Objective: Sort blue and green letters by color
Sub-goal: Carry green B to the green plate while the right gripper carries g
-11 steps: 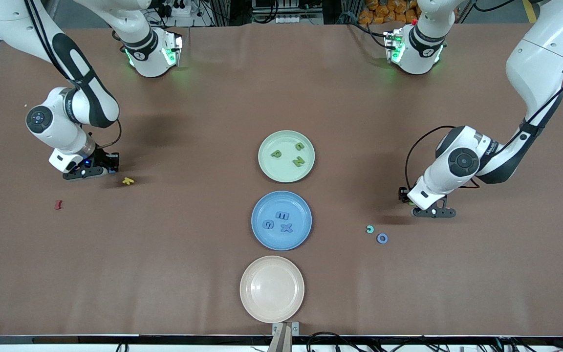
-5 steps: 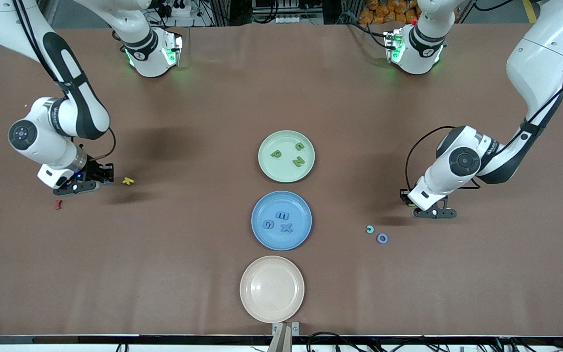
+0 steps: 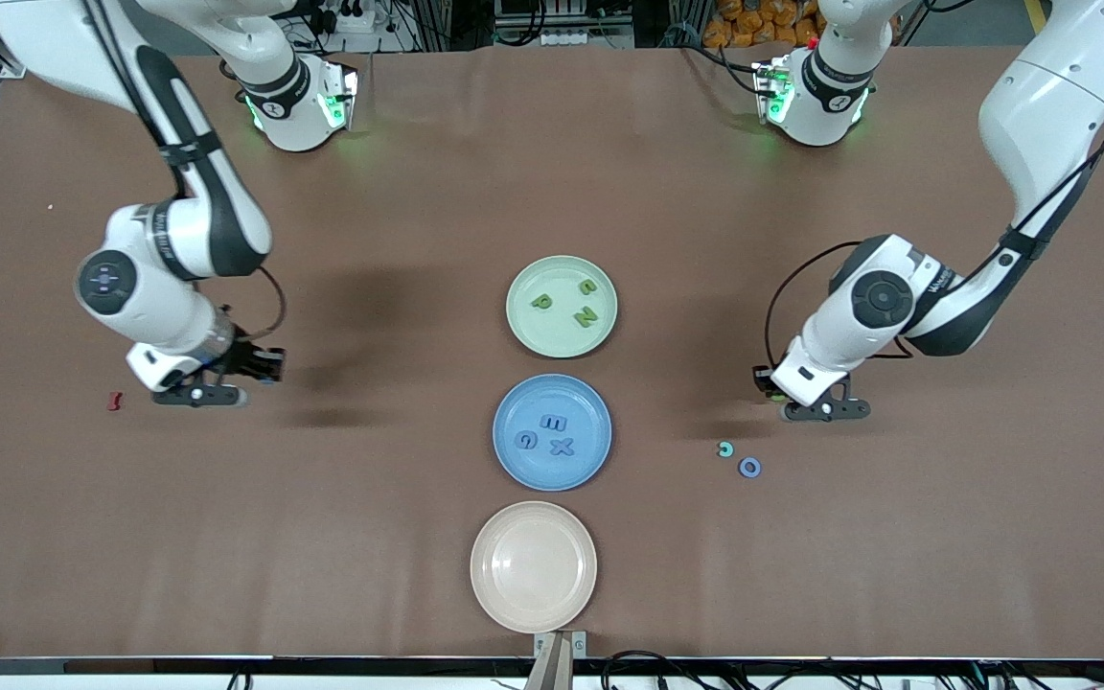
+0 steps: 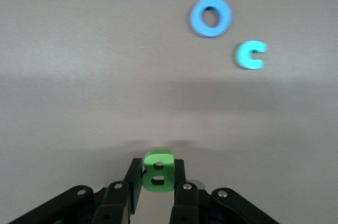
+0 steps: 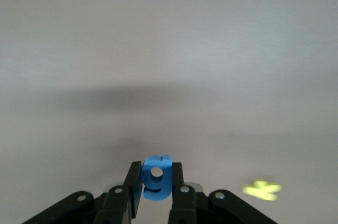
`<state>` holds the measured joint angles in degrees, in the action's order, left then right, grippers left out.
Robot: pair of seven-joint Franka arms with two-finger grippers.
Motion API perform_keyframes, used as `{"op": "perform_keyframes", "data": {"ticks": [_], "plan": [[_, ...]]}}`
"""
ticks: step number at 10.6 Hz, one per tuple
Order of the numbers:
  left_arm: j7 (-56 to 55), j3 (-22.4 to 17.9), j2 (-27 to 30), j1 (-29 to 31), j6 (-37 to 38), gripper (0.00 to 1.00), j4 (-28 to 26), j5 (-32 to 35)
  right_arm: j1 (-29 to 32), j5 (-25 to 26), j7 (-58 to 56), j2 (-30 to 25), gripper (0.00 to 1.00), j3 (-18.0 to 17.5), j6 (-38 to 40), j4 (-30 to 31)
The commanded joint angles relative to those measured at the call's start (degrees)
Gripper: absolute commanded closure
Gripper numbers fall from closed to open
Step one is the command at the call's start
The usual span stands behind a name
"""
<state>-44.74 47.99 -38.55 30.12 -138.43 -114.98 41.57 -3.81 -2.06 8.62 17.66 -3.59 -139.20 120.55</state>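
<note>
Left gripper (image 4: 156, 189) is clamping a green letter B (image 4: 157, 170) above bare table near the blue ring letter (image 3: 749, 467). Right gripper (image 5: 156, 192) is pinching a blue letter g (image 5: 156, 178) over the right arm's end.

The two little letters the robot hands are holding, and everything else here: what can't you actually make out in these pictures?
- Yellow letter: blurred in the right wrist view; hidden by the right arm in the front view.
- Blue g in the right gripper: sides covered by the fingers.
- Green B in the left gripper: hidden in the front view by that gripper.
- Red letter: too small to read.
</note>
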Motion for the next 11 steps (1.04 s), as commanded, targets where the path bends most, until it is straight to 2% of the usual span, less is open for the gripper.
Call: {"op": "perform_keyframes", "data": {"ticks": [1,4,7,9,11], "plan": [[-8.67,4.73,1.37,0.04,2.29,1.00,-0.68,0.62,-8.90,-5.58,14.80,8.15,1.00,0.25,0.69,-11.35],[-20.26,6.06,1.37,-5.83,6.40,1.00,-0.42,0.62,-16.55,-5.24,27.73,17.21,1.00,0.33,0.33,-23.48],[-32.31,6.68,1.28,-12.95,7.21,1.00,0.02,-0.34,-21.31,-5.24,34.43,22.14,1.00,0.33,-1.23,-31.59],[-37.24,6.94,1.45,-16.91,7.21,1.00,0.81,-4.19,-24.38,-5.32,36.11,24.60,1.00,0.33,-8.93,-32.92],[-44.87,7.47,1.72,-21.66,7.65,1.00,3.61,-5.09,-27.64,-5.24,39.27,28.20,1.00,0.33,-19.22,-33.19]]}}
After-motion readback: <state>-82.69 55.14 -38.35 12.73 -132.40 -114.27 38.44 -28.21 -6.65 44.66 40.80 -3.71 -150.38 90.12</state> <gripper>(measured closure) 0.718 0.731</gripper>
